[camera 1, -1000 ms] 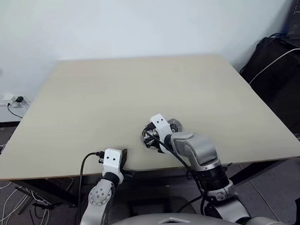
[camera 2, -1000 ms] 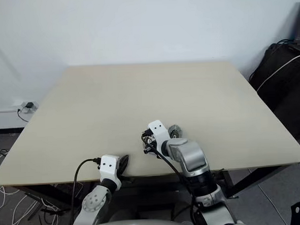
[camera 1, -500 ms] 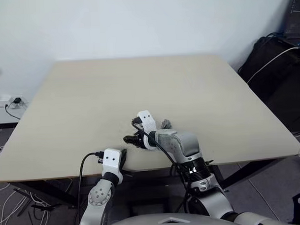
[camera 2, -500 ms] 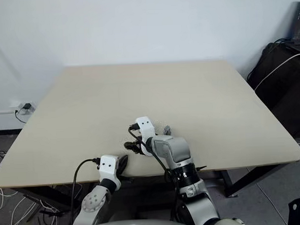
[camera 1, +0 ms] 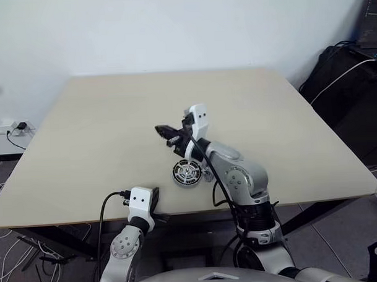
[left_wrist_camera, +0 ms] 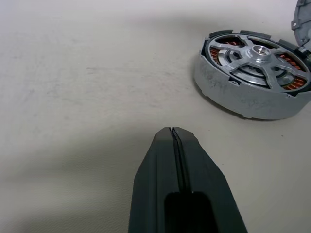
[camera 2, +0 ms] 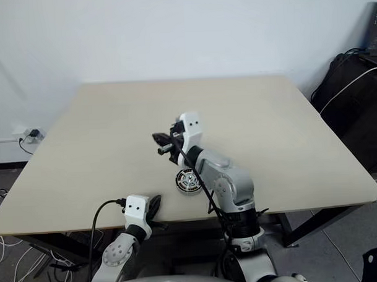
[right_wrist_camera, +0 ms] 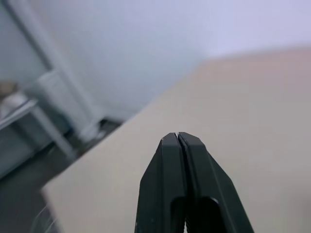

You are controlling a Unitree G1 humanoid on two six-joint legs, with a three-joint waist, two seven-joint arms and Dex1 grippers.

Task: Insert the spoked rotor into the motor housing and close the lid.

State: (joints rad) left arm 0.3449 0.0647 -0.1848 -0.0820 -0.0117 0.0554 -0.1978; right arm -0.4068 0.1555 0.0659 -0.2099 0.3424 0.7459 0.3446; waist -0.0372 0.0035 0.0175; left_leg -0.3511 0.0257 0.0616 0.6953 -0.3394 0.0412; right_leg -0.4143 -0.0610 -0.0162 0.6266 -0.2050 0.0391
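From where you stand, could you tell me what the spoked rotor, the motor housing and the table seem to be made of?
The spoked rotor looks like machined bare metal: silver, satin, with bright edges. The motor housing around it appears to be dull grey metal, faintly scuffed; the orange-brown windings between the spokes suggest copper wire. The table looks like pale beige matte laminate or wood; which, I cannot tell.

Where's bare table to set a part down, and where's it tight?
Free: the table from the far edge down to the raised right gripper, plus both side strips. Tight: the near edge, where the motor housing sits beside the left gripper.
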